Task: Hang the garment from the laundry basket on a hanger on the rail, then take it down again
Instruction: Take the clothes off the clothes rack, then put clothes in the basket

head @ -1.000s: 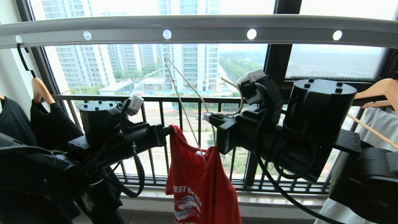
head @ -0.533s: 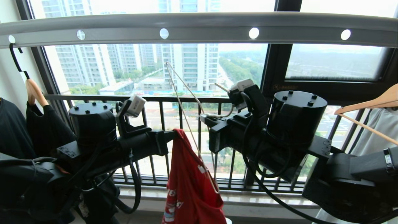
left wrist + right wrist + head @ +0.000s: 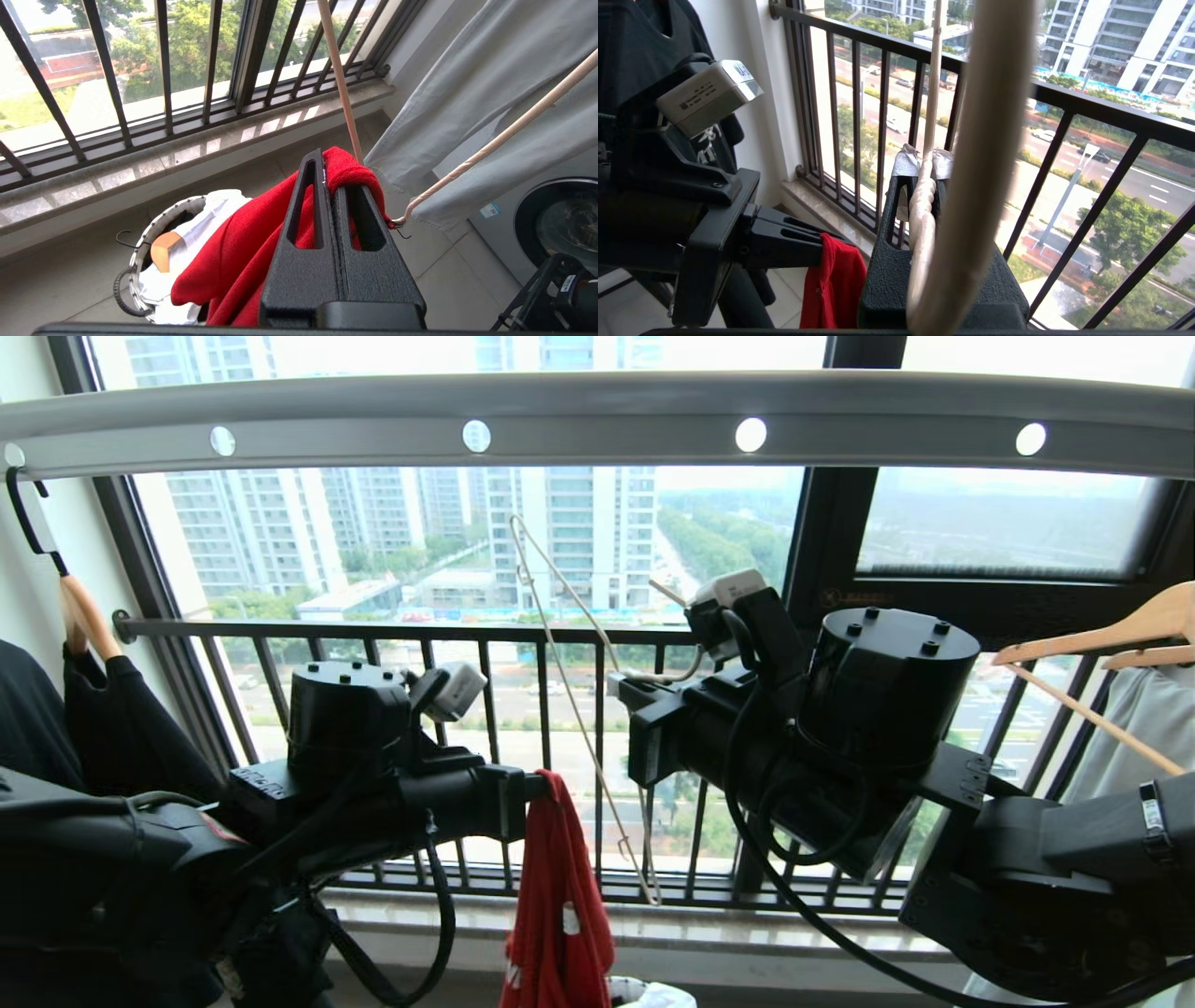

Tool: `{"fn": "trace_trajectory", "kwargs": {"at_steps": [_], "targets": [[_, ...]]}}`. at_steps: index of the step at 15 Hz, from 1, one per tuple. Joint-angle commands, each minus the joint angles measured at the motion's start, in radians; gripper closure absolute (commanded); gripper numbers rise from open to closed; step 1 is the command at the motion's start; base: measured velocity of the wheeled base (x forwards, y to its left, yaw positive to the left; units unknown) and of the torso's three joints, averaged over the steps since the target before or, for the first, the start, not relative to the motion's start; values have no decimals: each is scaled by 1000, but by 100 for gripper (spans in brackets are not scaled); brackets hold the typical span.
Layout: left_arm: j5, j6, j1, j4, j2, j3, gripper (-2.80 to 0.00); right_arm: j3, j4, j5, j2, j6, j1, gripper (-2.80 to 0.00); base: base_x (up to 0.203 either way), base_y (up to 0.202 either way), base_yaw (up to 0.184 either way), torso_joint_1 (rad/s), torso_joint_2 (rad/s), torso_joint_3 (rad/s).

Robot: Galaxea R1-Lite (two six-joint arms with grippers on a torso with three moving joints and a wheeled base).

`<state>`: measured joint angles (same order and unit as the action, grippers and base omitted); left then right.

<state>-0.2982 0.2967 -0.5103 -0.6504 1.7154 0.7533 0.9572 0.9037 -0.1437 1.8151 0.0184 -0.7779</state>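
Garment (image 3: 243, 247) pinched in left gripper (image 3: 329, 161) fingers above laundry basket (image 3: 140, 242); right gripper (image 3: 924, 163) fingers clamp hanger (image 3: 569, 691), seemingly bare.

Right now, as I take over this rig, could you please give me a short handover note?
Left gripper: shut on the red T-shirt, held by one edge, the rest hanging down above the laundry basket.
Right gripper: shut on the wire hanger near its twisted neck, held below the rail, not hooked on it.
Done: hanger is off the rail, and the shirt appears clear of it; the hanger wire shows bare in the head view.
Left: probably lower the shirt into the basket and deal with the hanger.
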Motion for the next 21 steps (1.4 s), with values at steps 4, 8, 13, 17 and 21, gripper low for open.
{"fn": "trace_trajectory", "kwargs": {"at_steps": [4, 8, 13, 17, 21], "targets": [[92, -107, 27, -7, 192, 28, 0, 29, -33, -53, -4, 2, 2, 0, 0, 0, 0, 0, 0, 0], [177, -159, 36, -179, 349, 30, 0, 30, -36, -54, -16, 2, 8, 0, 0, 0, 0, 0, 0, 0], [216, -168, 34, -349, 529, 32, 0, 31, -40, -54, -39, 3, 14, 0, 0, 0, 0, 0, 0, 0], [217, -167, 21, -451, 594, 29, 0, 31, -43, -56, -52, 3, 14, 0, 0, 0, 0, 0, 0, 0], [215, -169, 19, -466, 581, 17, 0, 31, -68, -56, -63, 5, 14, 0, 0, 0, 0, 0, 0, 0]]}}
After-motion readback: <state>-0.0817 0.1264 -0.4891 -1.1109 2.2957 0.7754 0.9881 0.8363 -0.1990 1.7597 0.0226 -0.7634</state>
